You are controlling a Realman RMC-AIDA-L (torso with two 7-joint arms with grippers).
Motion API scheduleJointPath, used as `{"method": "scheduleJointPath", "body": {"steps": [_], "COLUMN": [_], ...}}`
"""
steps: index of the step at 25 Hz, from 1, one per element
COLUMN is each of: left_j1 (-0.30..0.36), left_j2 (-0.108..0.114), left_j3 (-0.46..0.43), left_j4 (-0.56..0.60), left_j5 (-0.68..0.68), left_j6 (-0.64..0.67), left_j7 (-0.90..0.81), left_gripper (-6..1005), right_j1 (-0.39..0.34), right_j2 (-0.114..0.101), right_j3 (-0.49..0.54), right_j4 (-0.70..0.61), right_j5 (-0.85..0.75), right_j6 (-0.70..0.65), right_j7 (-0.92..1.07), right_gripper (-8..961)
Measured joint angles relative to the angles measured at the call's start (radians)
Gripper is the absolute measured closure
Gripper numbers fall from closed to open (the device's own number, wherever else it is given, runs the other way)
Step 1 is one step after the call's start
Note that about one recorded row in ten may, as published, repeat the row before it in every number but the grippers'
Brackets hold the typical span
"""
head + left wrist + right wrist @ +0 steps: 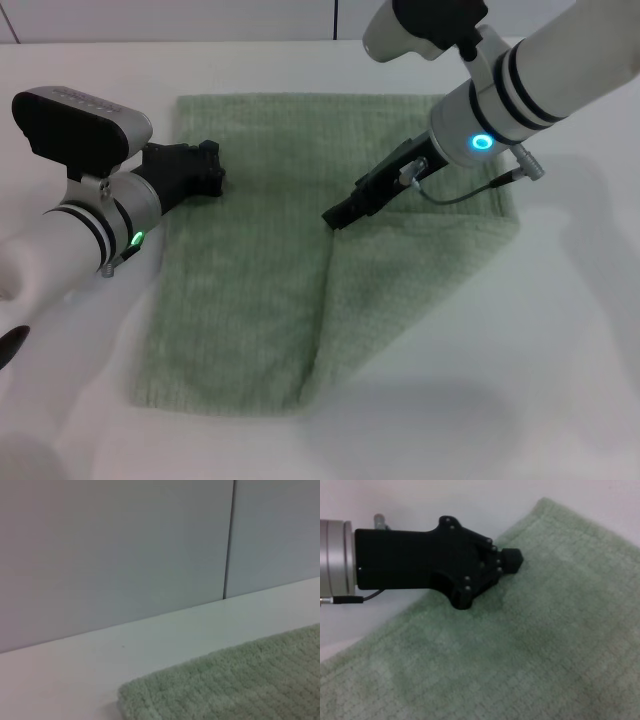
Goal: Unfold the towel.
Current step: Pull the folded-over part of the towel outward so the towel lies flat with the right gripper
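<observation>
Left pincer (208, 168) sits low over the towel's (270, 290) left edge, near the far left corner. In the right wrist view the same left pincer (507, 560) appears with its black fingertips pressed together, lying on or just above the cloth; whether it pinches any fabric cannot be told. Right pincer (338, 215) reaches down from the far right and points at the middle of the towel, its tip at the top of a fold line; whether its fingers are spread or together cannot be told.

Pale green and ribbed, the towel lies on the white table (560, 380). Its right part is folded over, and the fold's edge runs from the right pincer's tip down towards the near edge of the cloth. The left wrist view shows only one corner of the towel (225, 690) on the table (100, 665), with a grey wall (115, 550) behind.
</observation>
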Motion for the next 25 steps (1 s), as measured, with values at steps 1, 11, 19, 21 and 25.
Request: {"method": "scheduleJointPath", "body": {"steps": [1, 11, 19, 21, 25], "left_j1": [0.000, 0.000, 0.000, 0.000, 0.000], "left_j2": [0.000, 0.000, -0.001, -0.001, -0.002], "left_j3": [0.000, 0.000, 0.000, 0.000, 0.000], "left_j4": [0.000, -0.008, -0.008, -0.008, -0.008], "left_j5": [0.000, 0.000, 0.000, 0.000, 0.000], "left_j6": [0.000, 0.000, 0.000, 0.000, 0.000], "left_j7": [0.000, 0.000, 0.000, 0.000, 0.000], "left_gripper": [953, 948, 944, 943, 941], "right_j1": [0.004, 0.021, 0.033, 0.033, 0.039], "right_j2": [0.000, 0.002, 0.005, 0.005, 0.005], "right_j3": [-0.002, -0.015, -0.039, -0.040, -0.042], "right_j4": [0.010, 0.057, 0.080, 0.080, 0.087], "right_j5": [0.005, 0.016, 0.016, 0.016, 0.016], "right_j6": [-0.003, -0.022, -0.036, -0.037, -0.038], "right_j7": [-0.005, -0.024, -0.027, -0.027, -0.027], "right_gripper": [243, 242, 267, 277, 297]}}
